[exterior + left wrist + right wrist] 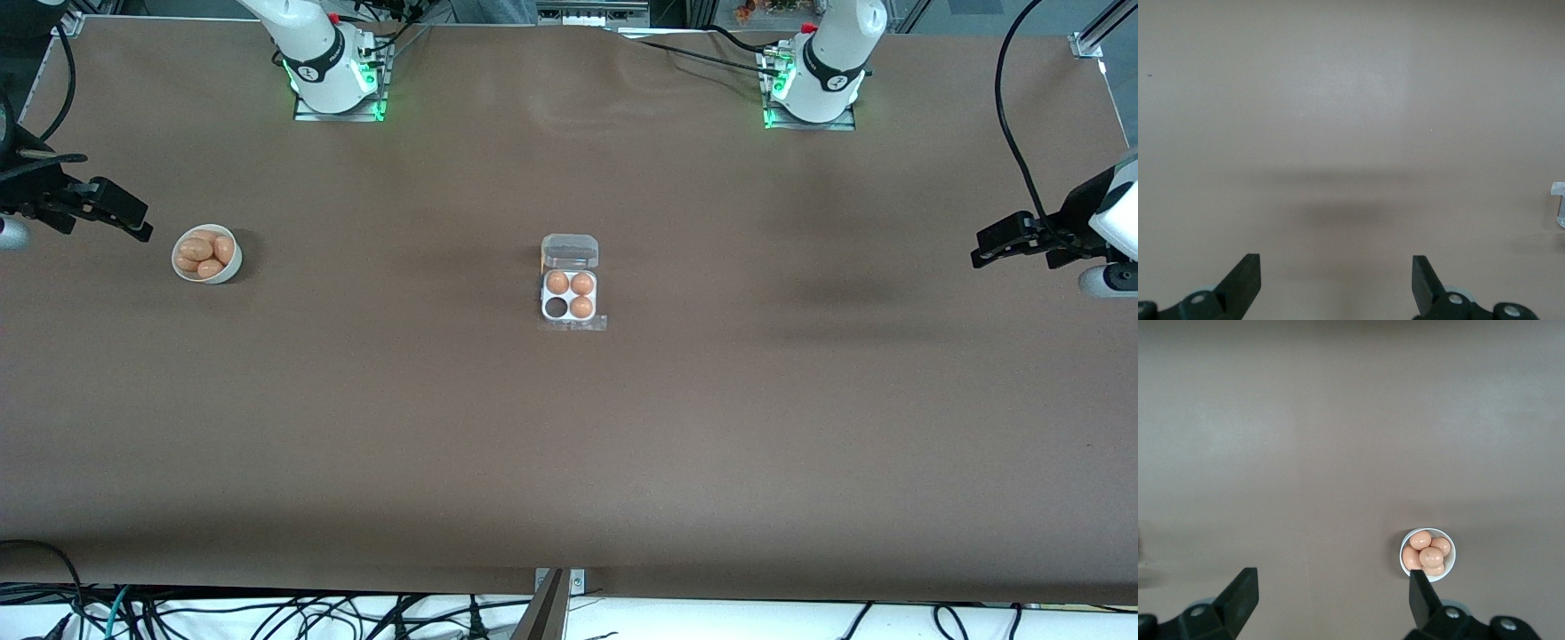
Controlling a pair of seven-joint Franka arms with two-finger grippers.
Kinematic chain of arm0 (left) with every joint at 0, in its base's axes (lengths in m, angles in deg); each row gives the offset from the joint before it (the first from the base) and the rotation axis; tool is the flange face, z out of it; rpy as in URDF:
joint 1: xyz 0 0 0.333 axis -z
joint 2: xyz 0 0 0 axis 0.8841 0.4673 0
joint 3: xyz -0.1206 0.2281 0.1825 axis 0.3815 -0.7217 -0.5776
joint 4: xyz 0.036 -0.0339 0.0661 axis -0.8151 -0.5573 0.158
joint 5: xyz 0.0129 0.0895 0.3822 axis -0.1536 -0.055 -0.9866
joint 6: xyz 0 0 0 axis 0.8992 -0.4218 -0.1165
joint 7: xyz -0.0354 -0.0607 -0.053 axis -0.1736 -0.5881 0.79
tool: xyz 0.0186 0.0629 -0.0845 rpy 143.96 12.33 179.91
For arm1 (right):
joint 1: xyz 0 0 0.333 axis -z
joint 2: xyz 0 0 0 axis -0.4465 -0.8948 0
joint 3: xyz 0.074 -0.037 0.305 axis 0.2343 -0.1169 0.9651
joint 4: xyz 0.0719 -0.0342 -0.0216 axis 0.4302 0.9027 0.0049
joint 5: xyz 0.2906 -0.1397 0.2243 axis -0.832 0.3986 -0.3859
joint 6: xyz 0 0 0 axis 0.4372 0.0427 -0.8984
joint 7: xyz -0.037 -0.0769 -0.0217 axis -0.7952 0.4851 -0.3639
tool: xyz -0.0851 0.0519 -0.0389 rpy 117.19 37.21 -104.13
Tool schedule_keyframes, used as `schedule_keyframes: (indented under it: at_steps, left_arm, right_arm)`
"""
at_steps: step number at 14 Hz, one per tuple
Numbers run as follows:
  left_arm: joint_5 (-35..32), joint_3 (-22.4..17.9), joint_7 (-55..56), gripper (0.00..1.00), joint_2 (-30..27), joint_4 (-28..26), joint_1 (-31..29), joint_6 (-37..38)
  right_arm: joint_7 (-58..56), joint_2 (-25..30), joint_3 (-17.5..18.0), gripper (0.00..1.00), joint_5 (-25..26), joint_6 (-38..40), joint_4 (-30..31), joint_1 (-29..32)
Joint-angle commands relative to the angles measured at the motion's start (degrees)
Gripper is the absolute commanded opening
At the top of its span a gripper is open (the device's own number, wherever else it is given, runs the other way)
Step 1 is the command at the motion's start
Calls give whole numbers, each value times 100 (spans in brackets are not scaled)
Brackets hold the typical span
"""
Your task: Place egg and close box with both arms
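Note:
The clear box (570,300) sits mid-table with its lid (570,252) swung open. Three brown eggs (581,307) fill its cells; the cell (556,308) nearest the front camera toward the right arm's end holds nothing. A white bowl (233,265) toward the right arm's end holds several eggs (200,249). My right gripper (140,222) hangs open and holding nothing over the table beside the bowl. In the right wrist view the gripper (1331,577) frames bare table, with the bowl (1451,547) by one finger. My left gripper (978,249) (1336,260) hangs open over bare table at the left arm's end.
The brown table (569,462) stretches wide around the box. Both arm bases (333,76) (813,84) stand along the table's edge farthest from the front camera. A sliver of clear plastic (1558,207) shows at the border of the left wrist view.

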Motion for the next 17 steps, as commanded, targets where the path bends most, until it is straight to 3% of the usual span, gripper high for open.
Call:
schedule_keyframes:
  at_steps: [1, 9, 13, 17]
  left_arm:
    - [27, -8, -60, 100, 22, 96, -17, 105]
    - [27, -8, -60, 100, 22, 87, -17, 105]
    - [27, -8, -60, 100, 22, 104, -17, 105]
    - [27, -8, -60, 100, 22, 104, -26, 105]
  right_arm:
    - [30, 35, 0, 100, -85, 82, -42, 1]
    - [-76, -96, -9, 100, -68, 82, -7, 18]
    - [-445, -596, -88, 100, 99, 319, -25, 132]
    - [-523, -1247, -430, 100, 143, 346, 115, 519]
